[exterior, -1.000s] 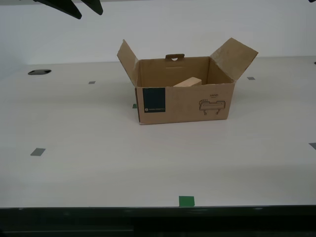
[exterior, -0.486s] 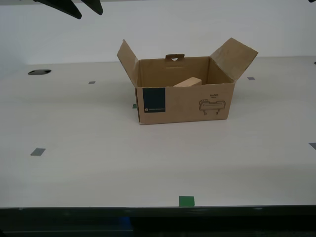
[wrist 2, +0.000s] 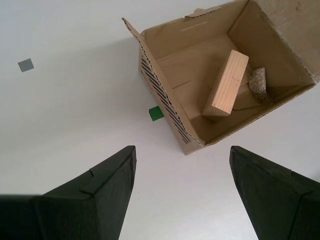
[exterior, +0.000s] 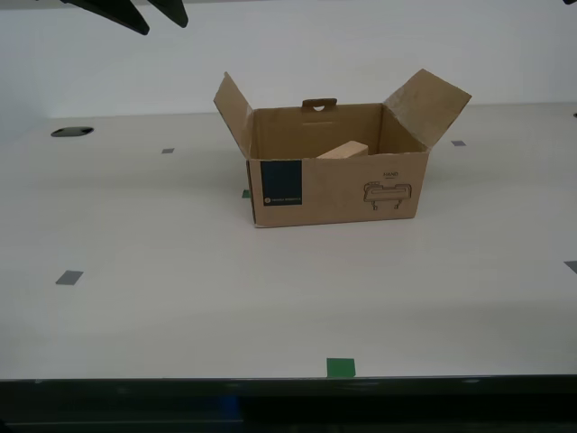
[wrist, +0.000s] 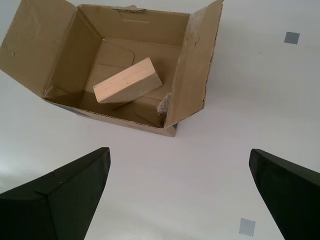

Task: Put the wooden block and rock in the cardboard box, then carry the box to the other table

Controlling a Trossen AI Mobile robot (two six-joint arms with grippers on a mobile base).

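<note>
The brown corrugated cardboard box sits open-flapped on the smooth off-white tabletop. Inside it, the pale tan rectangular wooden block leans tilted, near the small speckled grey-beige rock. My first pincer and my second pincer hang above, both spread wide and empty.

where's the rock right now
The rock lies inside the open cardboard box, on its floor beside the tilted wooden block, in the end toward the exterior view's right.

Grey tape squares are lying scattered across the off-white table; a green square is sitting at its near edge.
</note>
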